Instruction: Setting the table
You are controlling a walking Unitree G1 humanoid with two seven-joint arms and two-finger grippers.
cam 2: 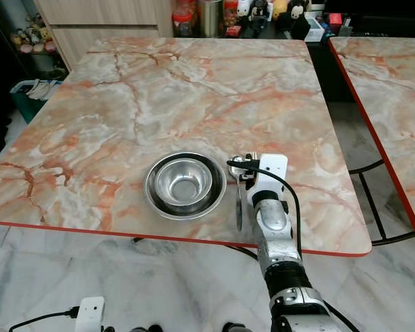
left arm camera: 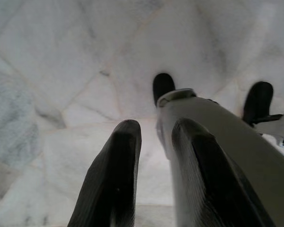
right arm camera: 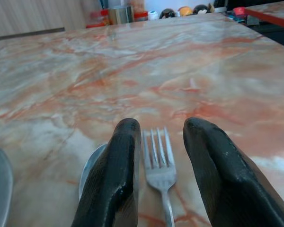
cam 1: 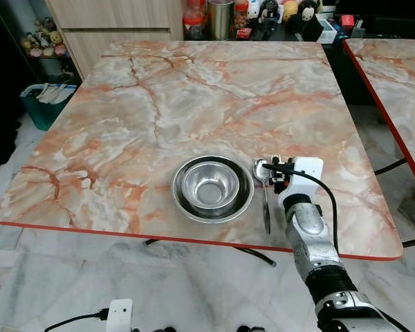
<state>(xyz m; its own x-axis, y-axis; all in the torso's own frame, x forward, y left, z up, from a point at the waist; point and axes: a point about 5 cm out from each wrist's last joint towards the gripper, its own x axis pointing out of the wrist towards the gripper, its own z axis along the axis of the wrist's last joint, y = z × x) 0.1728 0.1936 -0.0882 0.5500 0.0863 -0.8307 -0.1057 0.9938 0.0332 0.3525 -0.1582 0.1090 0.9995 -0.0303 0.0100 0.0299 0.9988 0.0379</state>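
Right gripper [right arm camera: 163, 189]: I'm holding its black fingers spread, straddling the silver metal fork [right arm camera: 158, 165] lying flat on the marble table [cam 1: 194, 97]; released, I judge.
Spoon [cam 1: 264, 190]: lying just beside the steel bowl [cam 1: 211, 187].
Left gripper [left arm camera: 154, 175]: hanging idle, parted.
Progress: I'm seeing one setting nearly done.

Table [cam 1: 194, 104]: pink-orange marble, red edge. Bowl [cam 1: 211, 188], fork [right arm camera: 158, 161]: silver.

Readable text: none in any view.
Jars and figurines behind the bench [cam 1: 214, 90]: any labels too small and blurred to read.
Bowl [cam 1: 211, 187], spoon [cam 1: 263, 181], fork [right arm camera: 159, 163]: no legible markings.
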